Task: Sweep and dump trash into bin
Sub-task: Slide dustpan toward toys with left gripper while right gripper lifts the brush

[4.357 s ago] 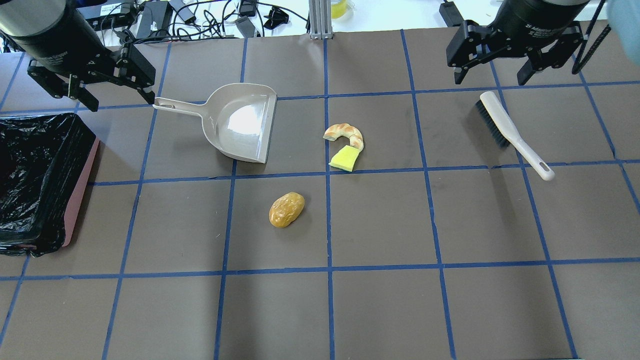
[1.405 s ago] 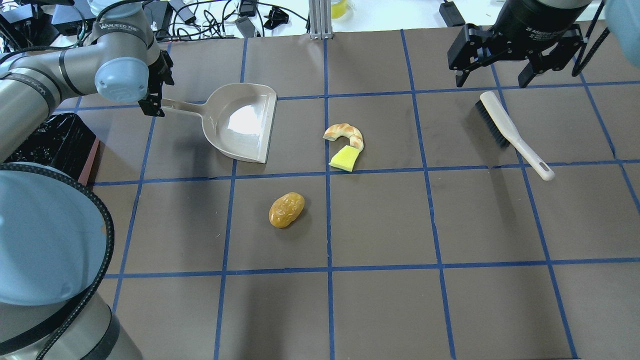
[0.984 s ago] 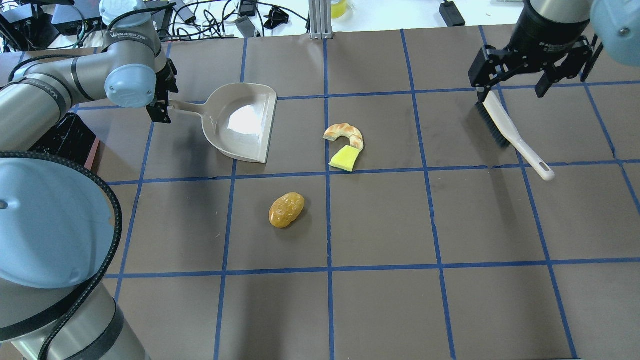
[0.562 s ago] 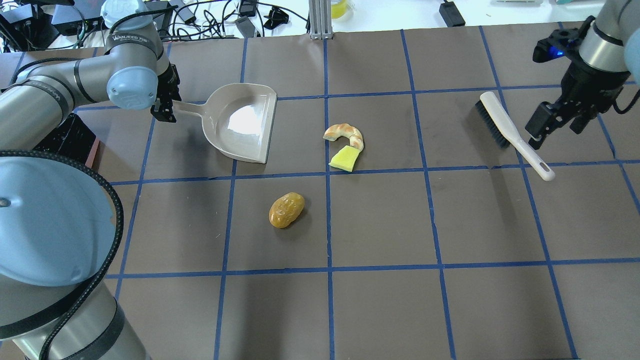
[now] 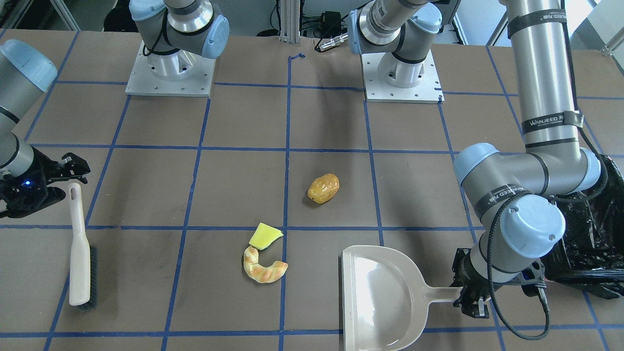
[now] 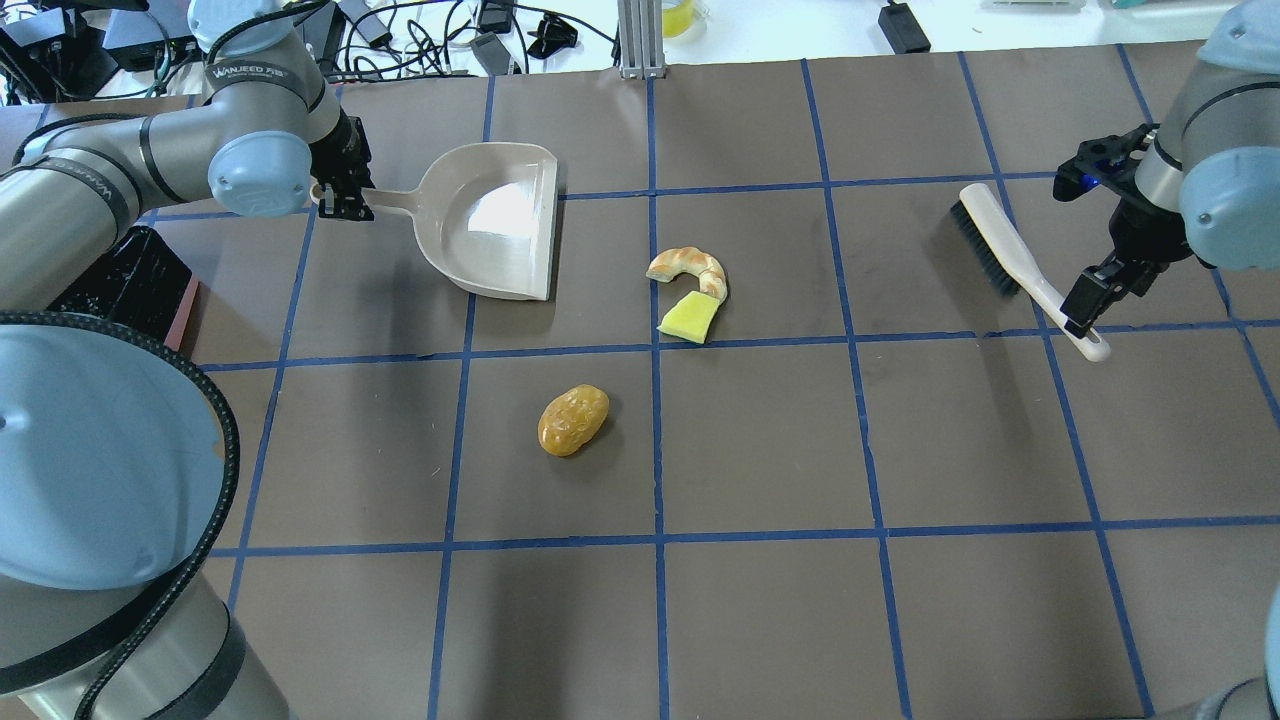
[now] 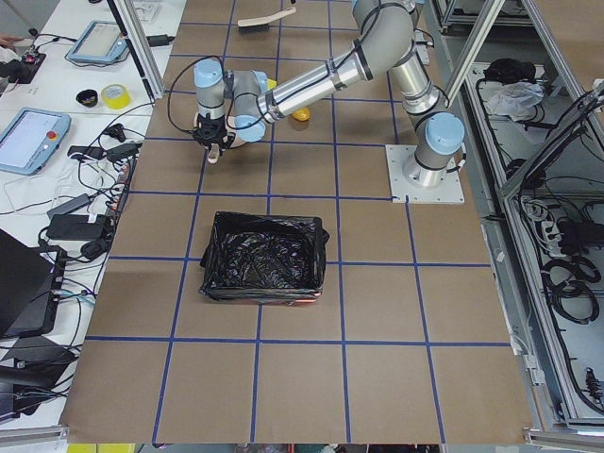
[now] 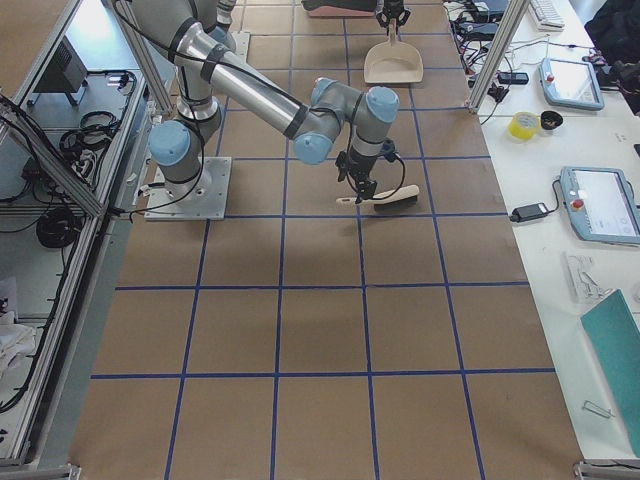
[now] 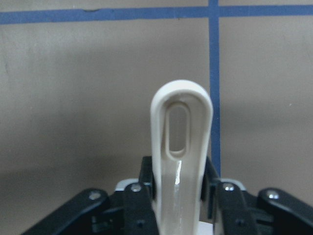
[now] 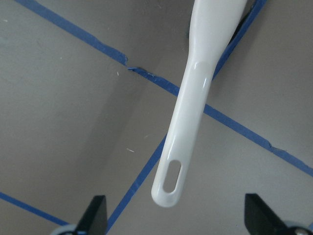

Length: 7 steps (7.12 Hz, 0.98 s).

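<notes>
Three pieces of trash lie loose on the table, none of them in the dustpan. The croissant and the yellow sponge wedge touch each other near the middle. The golden-brown lump sits apart from them, closer to the robot. The bin, lined with a black bag, stands at the table's end on the robot's left, well away from all three.

You'll find the left gripper clamped on the dustpan's handle. In the left wrist view the two fingers press the handle from both sides, and its slotted end sticks out past them. The left arm reaches out beside the bin with its elbow bent and its wrist turned down onto the handle. The pan's open mouth faces the trash.

The right gripper is spread wide and pointed down over the tip of the brush handle. The right wrist view shows the slotted tip lying between the fingers, touching neither. The brush rests on the table on the robot's right, bristles on the side towards the trash.

A band around the left arm reads "WANJEED". Any smaller print after it is too fine to read.
</notes>
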Tool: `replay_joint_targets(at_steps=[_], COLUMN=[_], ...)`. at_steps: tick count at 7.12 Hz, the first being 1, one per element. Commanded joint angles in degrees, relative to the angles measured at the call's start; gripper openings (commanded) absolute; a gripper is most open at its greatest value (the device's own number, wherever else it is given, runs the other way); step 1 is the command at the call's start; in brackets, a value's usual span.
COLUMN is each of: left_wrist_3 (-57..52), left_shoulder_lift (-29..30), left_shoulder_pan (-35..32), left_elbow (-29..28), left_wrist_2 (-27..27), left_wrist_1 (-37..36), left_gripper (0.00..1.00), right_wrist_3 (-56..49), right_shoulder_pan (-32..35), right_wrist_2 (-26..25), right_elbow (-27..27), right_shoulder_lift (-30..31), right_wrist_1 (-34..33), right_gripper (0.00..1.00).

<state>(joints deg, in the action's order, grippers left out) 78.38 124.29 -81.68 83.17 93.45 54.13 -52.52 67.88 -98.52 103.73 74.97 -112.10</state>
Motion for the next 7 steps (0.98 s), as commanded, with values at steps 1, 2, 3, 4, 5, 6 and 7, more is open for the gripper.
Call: replay_joint_targets(at_steps=[1, 2, 3, 4, 5, 6, 7], left_wrist_3=[-0.33, -0.16, 0.28, 0.37, 0.89, 2.64, 4.75], left_shoulder_lift=[-0.19, -0.97, -2.63, -3.87, -4.05, -3.88, -3.79], left_shoulder_pan=[-1.01, -3.29, -6.62, -8.91, -10.41, -11.12, -11.22], left_elbow=[-0.11, -0.2, -0.2, -0.03, 0.24, 1.37, 2.6], left_wrist_2=[6.09, 11.18, 12.36, 13.24, 13.34, 12.91, 11.6], left_wrist_1=[-0.17, 0.61, 2.19, 4.55, 4.75, 5.01, 5.71], left_gripper=[0.0, 0.0, 0.0, 0.0, 0.0, 0.0, 0.0], right_wrist_3=[0.66, 2.05, 4.42, 5.57, 6.98, 8.64, 8.66], right_shoulder_pan=[-0.03, -0.03, -0.03, -0.03, -0.03, -0.03, -0.03], right_wrist_2=[-0.01, -0.01, -0.01, -0.01, -0.09, -0.09, -0.09], right_elbow=[0.51, 0.51, 0.6, 0.68, 0.68, 0.68, 0.68], right_shoulder_lift=[-3.32, -3.68, -4.64, -4.83, -4.74, -4.65, -4.65], right_wrist_1=[-2.94, -2.77, -2.69, -2.25, -1.72, -1.46, -1.02], right_gripper=[1.0, 0.97, 0.94, 0.89, 0.82, 0.7, 0.57])
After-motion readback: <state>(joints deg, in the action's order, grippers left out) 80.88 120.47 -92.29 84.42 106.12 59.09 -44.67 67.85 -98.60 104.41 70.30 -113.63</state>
